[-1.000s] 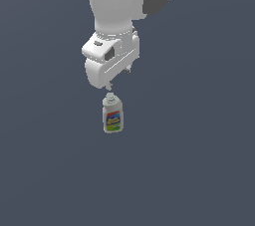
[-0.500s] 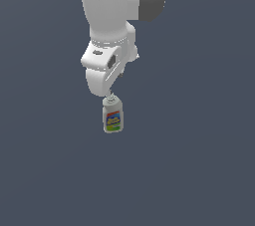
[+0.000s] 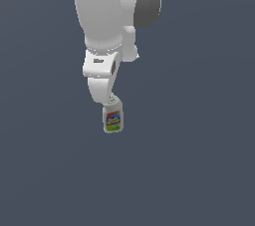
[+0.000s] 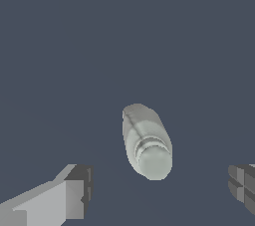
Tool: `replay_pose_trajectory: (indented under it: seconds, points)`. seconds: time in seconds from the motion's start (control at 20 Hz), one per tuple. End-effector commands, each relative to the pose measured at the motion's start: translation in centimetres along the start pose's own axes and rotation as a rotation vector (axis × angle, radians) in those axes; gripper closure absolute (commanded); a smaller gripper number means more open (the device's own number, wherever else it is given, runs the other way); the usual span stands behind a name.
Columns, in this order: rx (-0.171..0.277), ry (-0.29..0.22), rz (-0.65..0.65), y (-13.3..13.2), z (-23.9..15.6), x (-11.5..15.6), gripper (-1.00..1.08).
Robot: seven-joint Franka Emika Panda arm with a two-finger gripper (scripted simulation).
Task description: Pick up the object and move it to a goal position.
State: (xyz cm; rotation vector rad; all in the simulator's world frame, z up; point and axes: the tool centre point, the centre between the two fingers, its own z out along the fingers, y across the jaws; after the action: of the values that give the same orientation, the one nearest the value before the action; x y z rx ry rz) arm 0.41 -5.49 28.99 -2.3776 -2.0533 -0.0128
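Observation:
The object [image 3: 113,119] is a small white bottle with a red, blue, yellow and green label, standing on the dark floor just below the arm's white hand. In the wrist view the object [image 4: 147,140] shows from above, cap end nearest the camera. My gripper [image 4: 159,190] is open, one fingertip [image 4: 77,187] and the other fingertip [image 4: 243,182] spread wide to either side of the bottle, apart from it. In the exterior view the fingers are hidden behind the hand, which hangs right over the cap.
A plain dark grey floor [image 3: 199,170] lies all around. The arm's thick white link [image 3: 99,11] rises above the bottle.
The arm has come down and shifted toward the exterior view's left, bringing the hand from a small gap above the bottle's cap down onto it. The bottle has stayed in place.

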Motion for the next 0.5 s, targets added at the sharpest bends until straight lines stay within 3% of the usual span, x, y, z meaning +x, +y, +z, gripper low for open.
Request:
replay_pose_trajectory:
  seconds: [0.0, 0.45]
  points:
    - [0.001, -0.002, -0.052, 0.24, 0.25, -0.26, -0.92]
    - [0.005, -0.005, -0.167, 0.75, 0.84, -0.84, -0.92]
